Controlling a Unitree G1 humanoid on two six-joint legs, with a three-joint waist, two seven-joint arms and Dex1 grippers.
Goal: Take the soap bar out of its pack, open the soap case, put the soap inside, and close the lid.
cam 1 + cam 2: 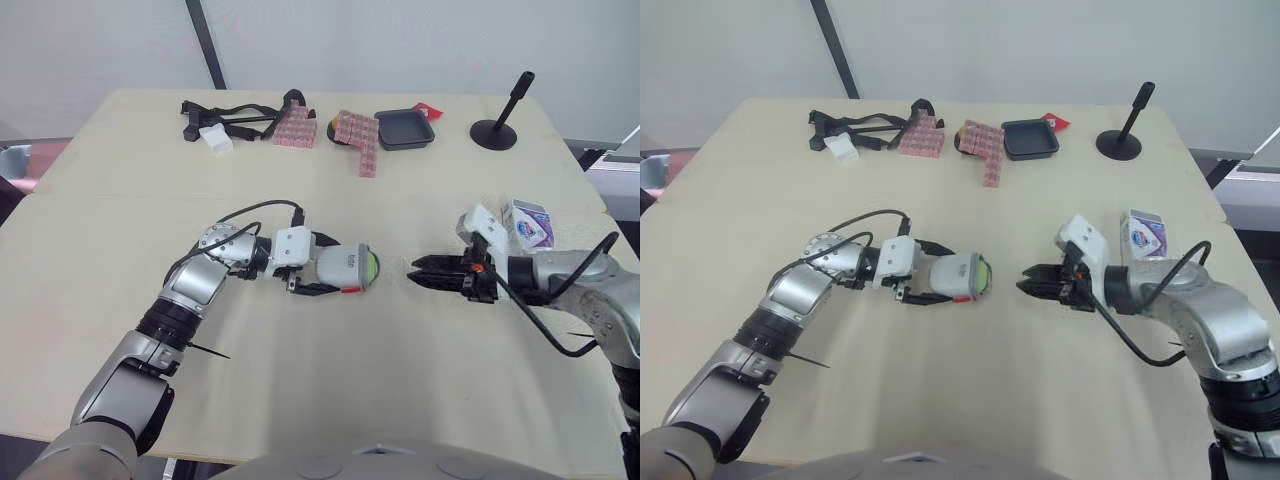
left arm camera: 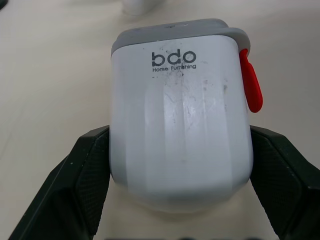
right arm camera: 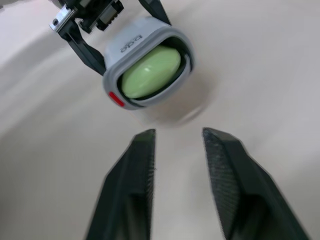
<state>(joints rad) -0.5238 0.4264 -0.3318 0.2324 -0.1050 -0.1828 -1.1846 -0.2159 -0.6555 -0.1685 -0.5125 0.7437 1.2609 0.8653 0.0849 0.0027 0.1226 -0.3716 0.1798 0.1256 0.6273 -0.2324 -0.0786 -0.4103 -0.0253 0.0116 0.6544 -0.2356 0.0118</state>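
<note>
Green soap (image 3: 151,71) is sitting inside the soap case (image 1: 350,268), which the left claw (image 1: 326,266) is clamping on its side; its long axis and open mouth are pointing straight at the right claw (image 1: 414,271), hovering near, partly open and empty

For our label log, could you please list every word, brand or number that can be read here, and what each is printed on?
"bdo": on the white side of the soap case.
"Home Furnishing": the small line right under it, on the same case.
Soap pack: its print is too small to read.
</note>
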